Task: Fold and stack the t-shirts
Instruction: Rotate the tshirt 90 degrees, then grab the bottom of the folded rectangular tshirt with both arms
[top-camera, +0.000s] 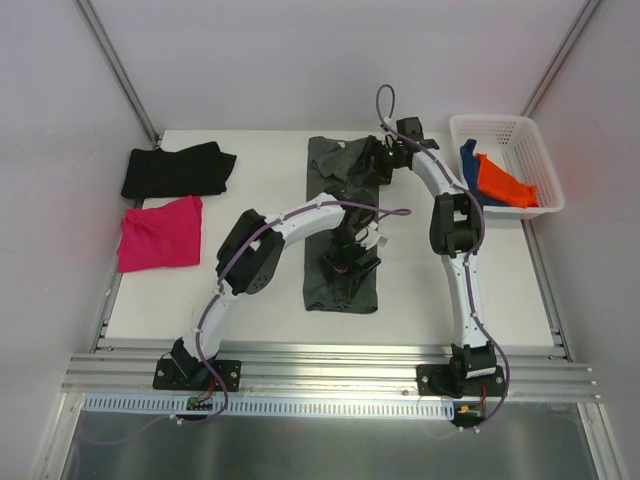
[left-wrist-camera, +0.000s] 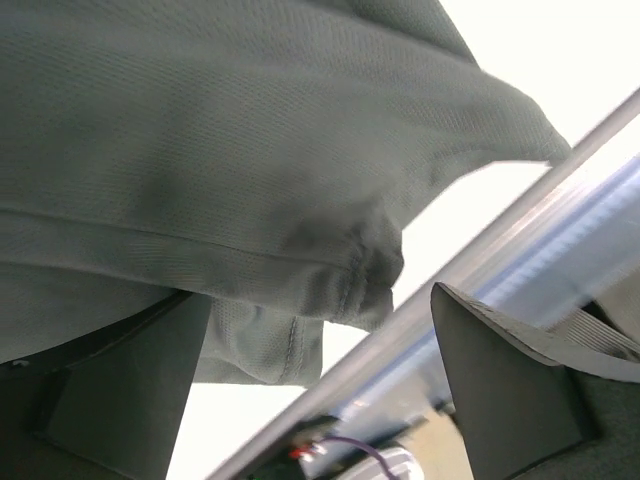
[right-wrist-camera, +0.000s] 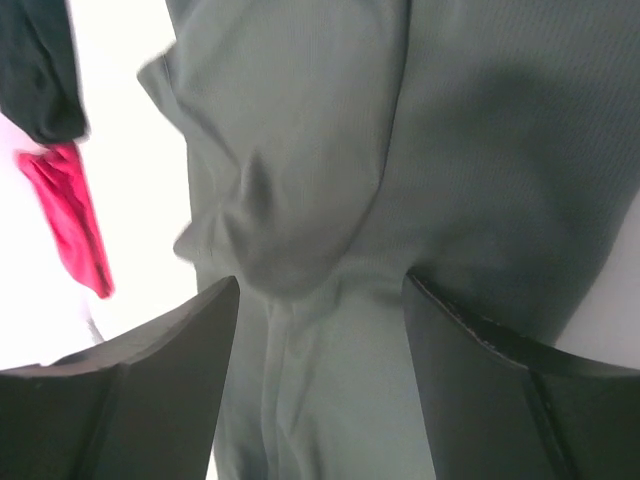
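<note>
Grey cloth first. Found the dark grey knit short-sleeved t-shirt (top-camera: 340, 290) laid as a long strip up the middle of the frame, from just above the arm bases to the far table edge. Judged it folded lengthwise, cross fold not yet made, rumpled at the top end. Noted the left gripper (top-camera: 352, 258) low over the strip's lower half, fingers spread wide, nothing pinched between them in the wrist view. Noted the right gripper (top-camera: 384, 160) at the strip's upper end, fingers also apart, a raised wrinkle of the grey cloth between them but not clamped as far as can be seen.

Moving to the left of the frame: recorded a magenta cloth t-shirt (top-camera: 160, 233), roughly squared, and just above it a black cloth t-shirt (top-camera: 178, 170) folded to a rough rectangle. Judged both folded, lying side by side, not stacked. At upper right, found an orange cloth t-shirt (top-camera: 505, 180) and a blue cloth t-shirt (top-camera: 468, 160) bundled unfolded in a white plastic lattice basket (top-camera: 520, 130). Assessed progress as under half: two folded, one under work, two untouched, no stack begun.

Surface and room: recorded a flat white table (top-camera: 260, 150), with an aluminium rail (top-camera: 330, 375) along its near edge at the bottom of the frame. Beyond, saw plain pale walls and slanting metal posts (top-camera: 120, 70) at the upper corners.
</note>
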